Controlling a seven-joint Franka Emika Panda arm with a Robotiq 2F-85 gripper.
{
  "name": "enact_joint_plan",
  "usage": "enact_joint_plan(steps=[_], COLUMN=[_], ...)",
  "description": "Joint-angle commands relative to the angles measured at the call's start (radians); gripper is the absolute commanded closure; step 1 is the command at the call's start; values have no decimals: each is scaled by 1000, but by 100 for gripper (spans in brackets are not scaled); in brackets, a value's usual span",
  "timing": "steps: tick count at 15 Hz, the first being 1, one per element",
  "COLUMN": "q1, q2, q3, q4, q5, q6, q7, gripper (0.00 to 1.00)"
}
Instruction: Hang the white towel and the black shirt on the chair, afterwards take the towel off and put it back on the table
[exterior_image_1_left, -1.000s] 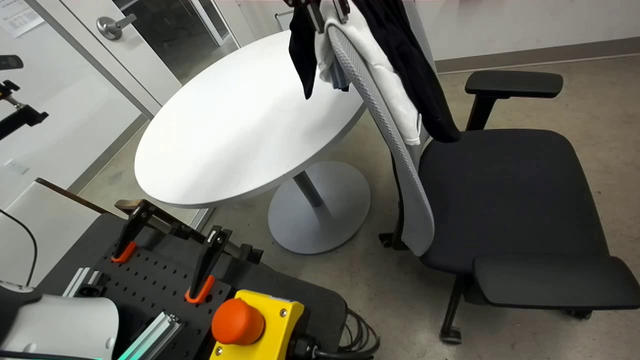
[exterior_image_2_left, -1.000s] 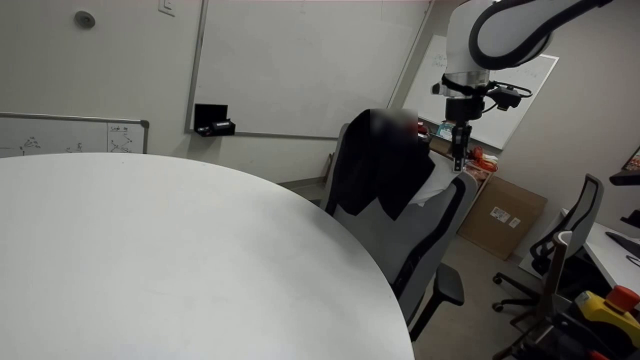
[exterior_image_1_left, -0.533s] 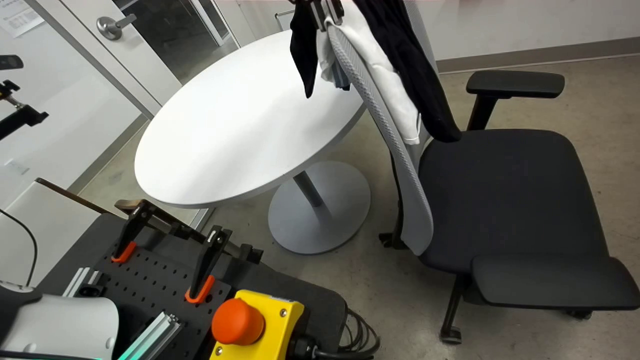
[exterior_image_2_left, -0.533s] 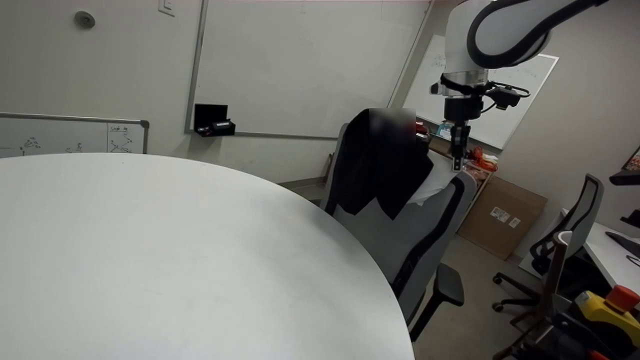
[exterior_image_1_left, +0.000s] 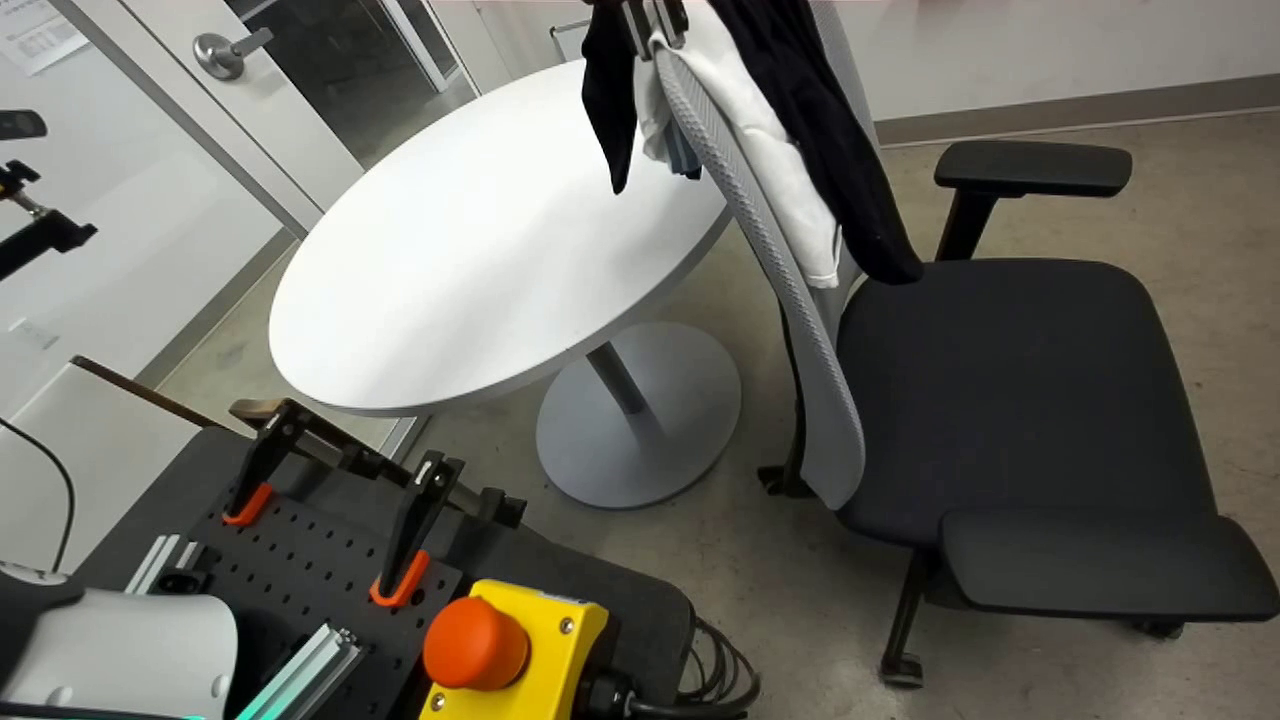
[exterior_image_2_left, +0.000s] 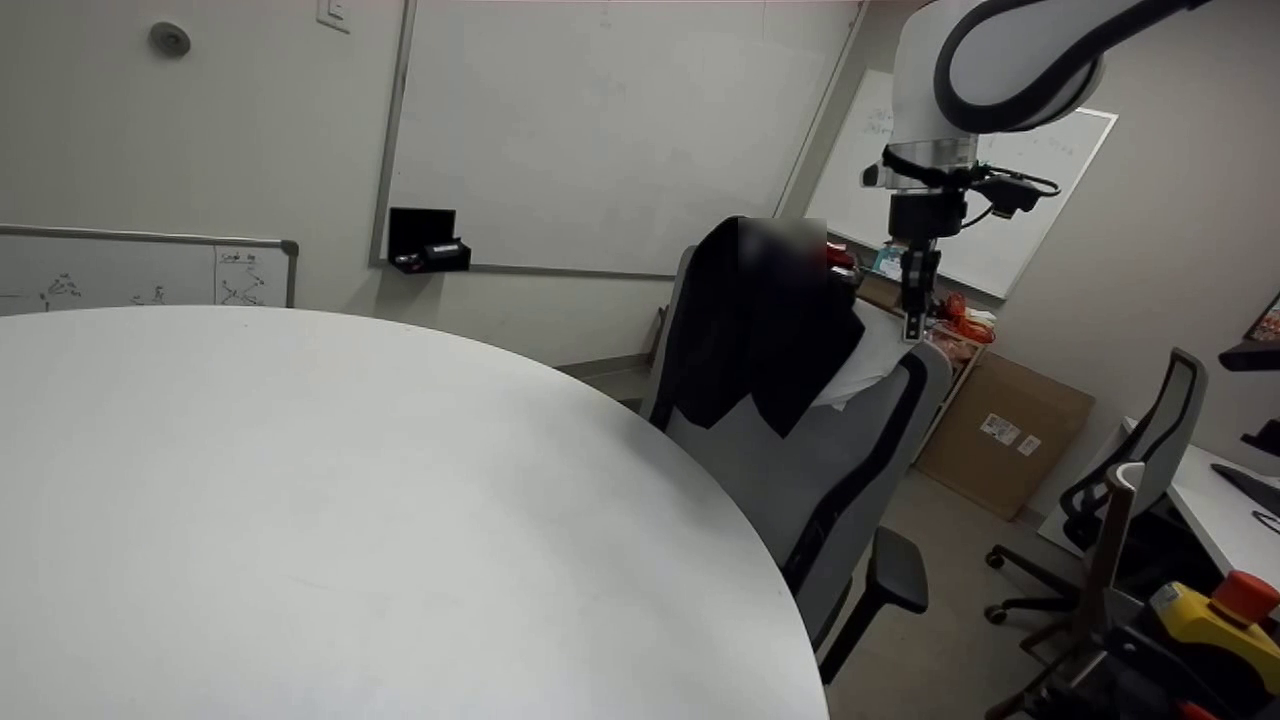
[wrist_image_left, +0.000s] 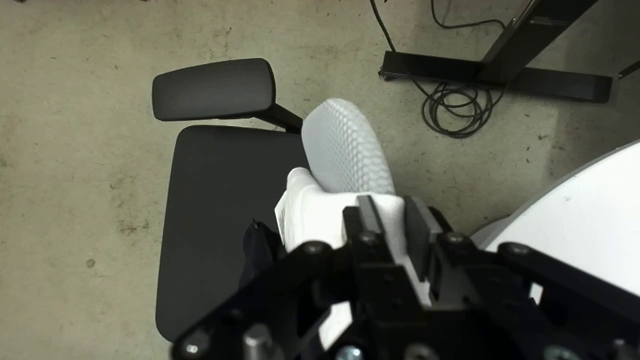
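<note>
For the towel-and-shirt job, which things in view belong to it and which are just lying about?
Belong to the job:
white towel
black shirt
draped chair
round table
pincer

Just lying about:
clamps
yellow button box
cardboard box

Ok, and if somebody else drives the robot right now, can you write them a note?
Claw: closed on the white towel at the top of the chair; can't tell if it pinches the chair too.
Black shirt: draped over the chair's back, next to the towel.
Table: behind the chair.
Done: towel and shirt are both hung.
To do: open the claw, let go of the towel.
</note>
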Motion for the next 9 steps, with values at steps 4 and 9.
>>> enact_joint_plan(steps=[4,9], q1=[-10,-12], q2=[-17,-30], q3=[9,12], q4=[26,27], q5=[30,31], q6=[-33,-34], q7=[-37,-45], gripper=[95,95])
